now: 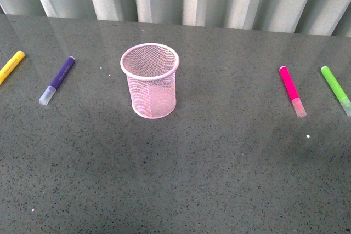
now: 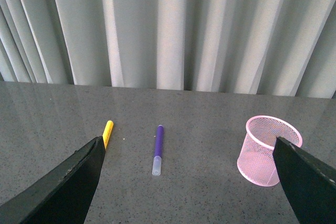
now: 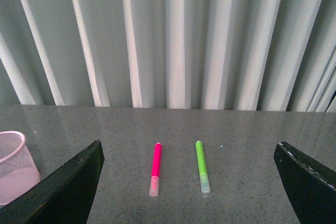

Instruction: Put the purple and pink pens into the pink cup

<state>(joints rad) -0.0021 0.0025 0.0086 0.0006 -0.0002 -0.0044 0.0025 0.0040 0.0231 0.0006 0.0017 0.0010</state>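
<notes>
Left gripper (image 2: pixel 187 140), right gripper (image 3: pixel 189 144): held above the table (image 1: pixel 219 168), fingers wide apart. Pink cup (image 1: pixel 151 83): upright, bare mesh inside. Purple pen (image 1: pixel 57 79): cup's 9 o'clock, flat. Pink pen (image 1: pixel 292 91): 3 o'clock, flat.

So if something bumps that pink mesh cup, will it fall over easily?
Probably light: the pink cup is thin wire mesh and empty, so a nudge may slide it across the smooth table. It stands upright, taller than wide, so a push near the rim could tip it. The solid rim likely keeps it stiff.
</notes>
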